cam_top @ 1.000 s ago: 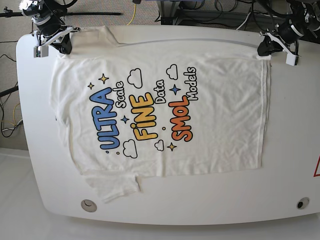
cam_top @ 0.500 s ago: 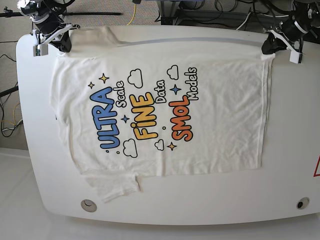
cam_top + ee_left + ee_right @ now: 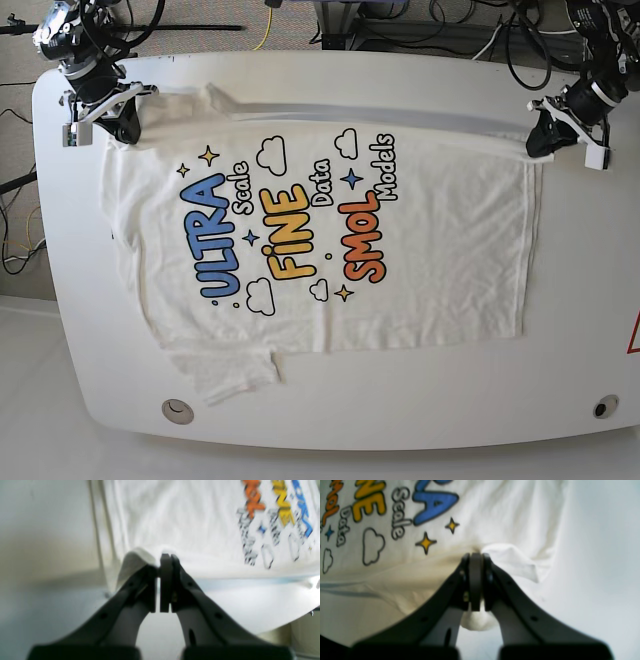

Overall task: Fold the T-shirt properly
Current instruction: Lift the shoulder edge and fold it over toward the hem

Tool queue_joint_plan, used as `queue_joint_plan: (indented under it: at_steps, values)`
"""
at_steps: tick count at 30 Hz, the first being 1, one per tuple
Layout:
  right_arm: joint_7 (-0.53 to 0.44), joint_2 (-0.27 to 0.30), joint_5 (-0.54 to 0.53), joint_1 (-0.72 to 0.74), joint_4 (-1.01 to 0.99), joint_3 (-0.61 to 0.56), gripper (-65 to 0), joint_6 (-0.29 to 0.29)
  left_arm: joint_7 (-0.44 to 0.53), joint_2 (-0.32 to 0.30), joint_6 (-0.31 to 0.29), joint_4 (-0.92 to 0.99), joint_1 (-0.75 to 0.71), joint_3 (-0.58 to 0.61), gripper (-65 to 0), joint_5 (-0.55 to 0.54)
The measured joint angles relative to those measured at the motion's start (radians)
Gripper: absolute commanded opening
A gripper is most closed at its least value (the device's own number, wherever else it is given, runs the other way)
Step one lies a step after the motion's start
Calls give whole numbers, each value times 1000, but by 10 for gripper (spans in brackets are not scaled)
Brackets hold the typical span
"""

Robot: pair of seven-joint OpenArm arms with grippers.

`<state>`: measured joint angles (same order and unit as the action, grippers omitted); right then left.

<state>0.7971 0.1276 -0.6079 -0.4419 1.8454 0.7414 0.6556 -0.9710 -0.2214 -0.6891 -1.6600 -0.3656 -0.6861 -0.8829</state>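
Note:
The white T-shirt lies print-up across the white table, with its collar end at the view's left and its hem at the right. My right gripper is shut on the far shoulder corner of the T-shirt, near the yellow stars. My left gripper is shut on the far hem corner of the T-shirt. In both wrist views the pinched cloth is raised well off the tabletop. The near sleeve lies flat at the front left.
Two round fittings sit in the table's front corners. Cables and stands run behind the far edge. A red marking shows at the right border.
Both grippers have moved a little toward the front, the left one also outward to the view's right. The far edge of the shirt has come with them, pulled taut and raised well off the table.

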Motion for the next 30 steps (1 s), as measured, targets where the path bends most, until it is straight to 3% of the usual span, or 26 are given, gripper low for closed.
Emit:
queue_joint_plan:
  at_steps: [30]
  values:
    - [27,44,-1,123,-14,-14,-650,0,-1,-14,16,17,93,0,-650,29]
